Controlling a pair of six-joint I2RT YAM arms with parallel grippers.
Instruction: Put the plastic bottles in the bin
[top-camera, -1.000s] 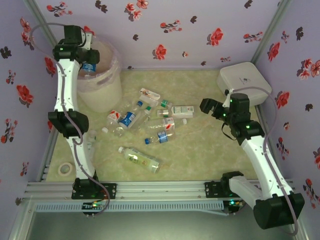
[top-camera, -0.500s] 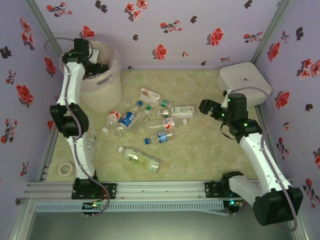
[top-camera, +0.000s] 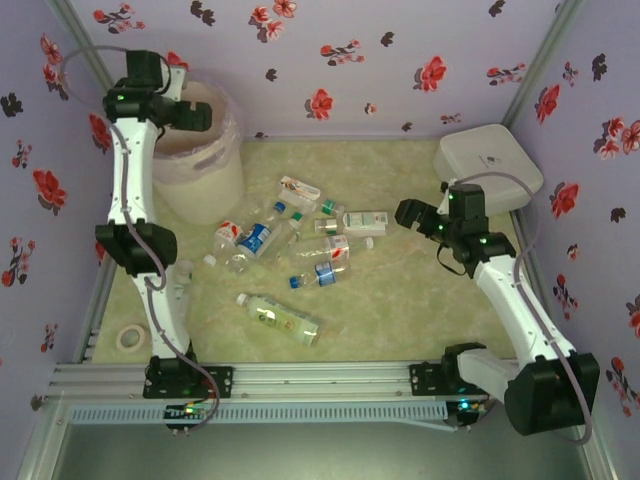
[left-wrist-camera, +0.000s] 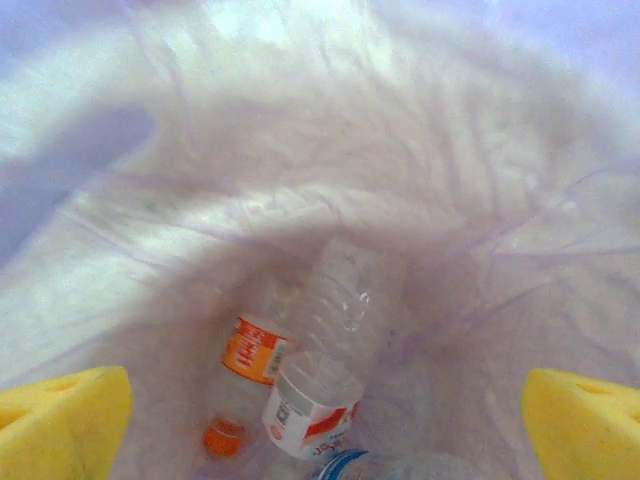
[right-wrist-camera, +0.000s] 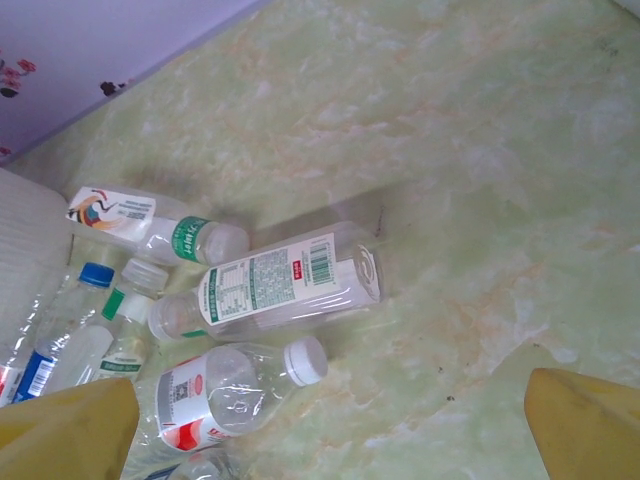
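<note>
The bin (top-camera: 205, 165) stands at the back left, lined with a pinkish bag (left-wrist-camera: 300, 150). My left gripper (top-camera: 188, 115) hangs open above its mouth, yellow fingers (left-wrist-camera: 60, 420) wide apart with nothing between them. Down inside lie a clear bottle with a red-and-white label (left-wrist-camera: 305, 405), an orange-labelled bottle (left-wrist-camera: 258, 348) and a blue-labelled one (left-wrist-camera: 345, 465). Several plastic bottles (top-camera: 290, 240) lie scattered mid-table. My right gripper (top-camera: 407, 213) hovers open just right of the white-labelled bottle (right-wrist-camera: 275, 282) and the white-capped bottle (right-wrist-camera: 225, 392).
A flat white lidded box (top-camera: 490, 160) sits at the back right, behind the right arm. A tape roll (top-camera: 130, 338) lies at the front left by the left arm's base. Flowered walls close in three sides. A green-labelled bottle (top-camera: 283, 317) lies apart, nearer the front.
The left gripper held a blue-labelled bottle over the bin, dipped in, and has come back up empty; the bottle lies inside. The right gripper sank a little.
</note>
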